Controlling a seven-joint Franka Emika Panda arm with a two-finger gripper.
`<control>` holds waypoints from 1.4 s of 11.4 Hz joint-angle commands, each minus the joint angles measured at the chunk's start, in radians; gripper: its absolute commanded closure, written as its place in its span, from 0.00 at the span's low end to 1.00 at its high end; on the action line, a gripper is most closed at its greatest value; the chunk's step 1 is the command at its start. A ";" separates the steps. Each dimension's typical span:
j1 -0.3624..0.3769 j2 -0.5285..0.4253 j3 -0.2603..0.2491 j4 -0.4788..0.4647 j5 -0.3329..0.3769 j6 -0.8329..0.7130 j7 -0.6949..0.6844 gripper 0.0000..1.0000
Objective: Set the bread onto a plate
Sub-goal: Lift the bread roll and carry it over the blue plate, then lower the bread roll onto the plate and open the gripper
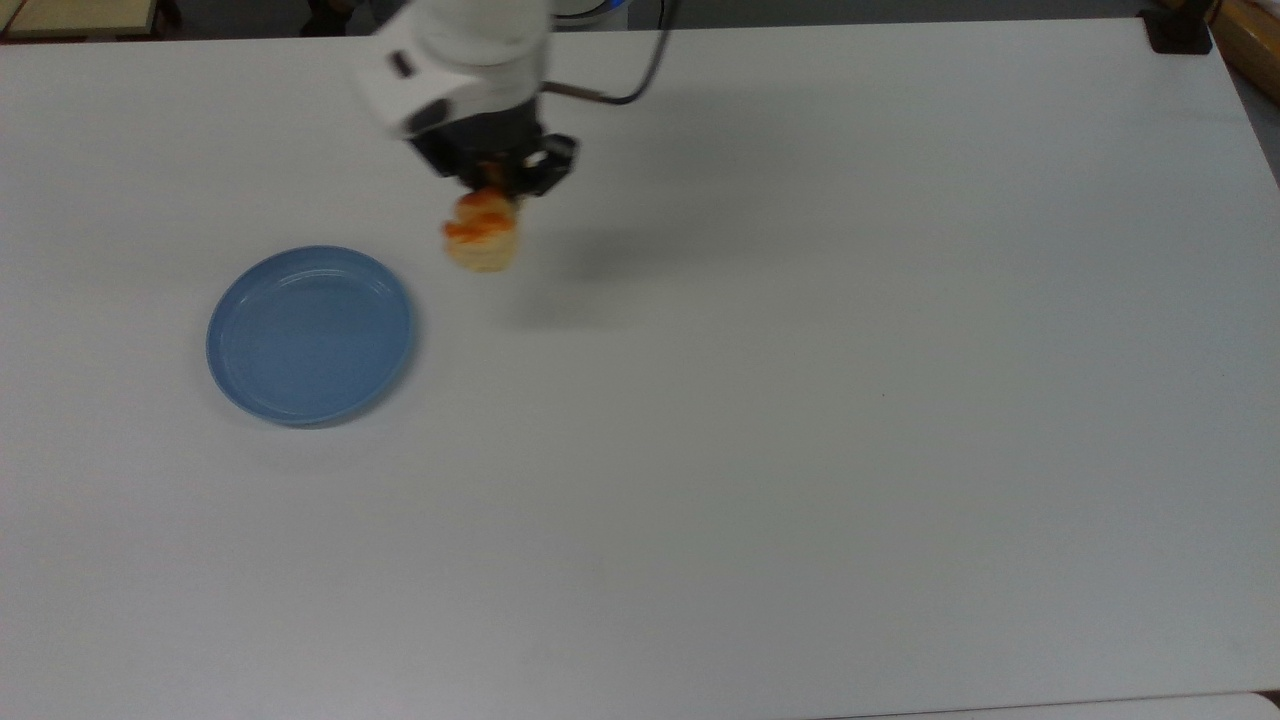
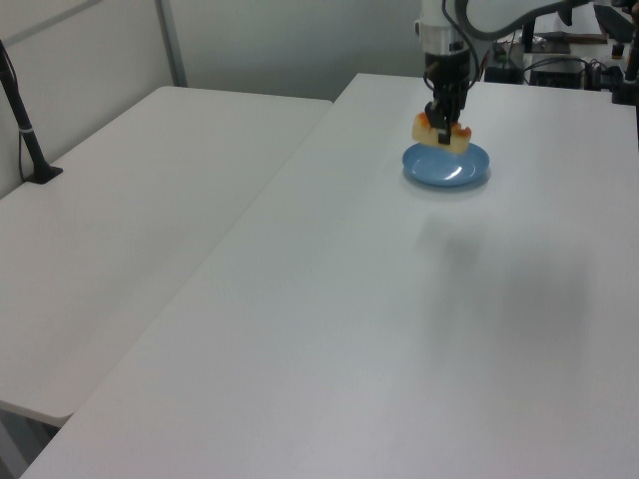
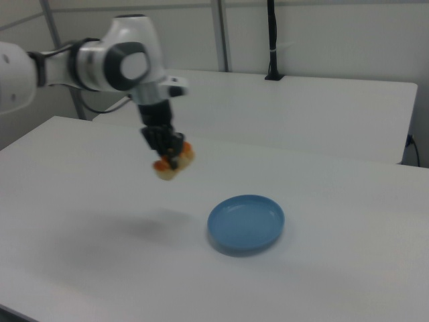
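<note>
Gripper is clamped on the bread, holding it up off the table; its shadow falls on the surface below. In the right view the gripper hangs the bread clear above the tabletop, to the right view's left of the plate. Plate sits flat, nothing on it. In the top view the bread is near the plate's upper-right rim, not over it.
</note>
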 commanded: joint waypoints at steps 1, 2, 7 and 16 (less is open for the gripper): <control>-0.139 0.122 0.000 0.091 -0.031 0.078 -0.048 0.72; -0.175 0.153 0.000 0.091 -0.055 0.121 -0.048 0.71; -0.230 0.259 -0.002 0.091 -0.132 0.248 -0.034 0.68; -0.215 0.243 0.001 0.087 -0.128 0.233 0.058 0.00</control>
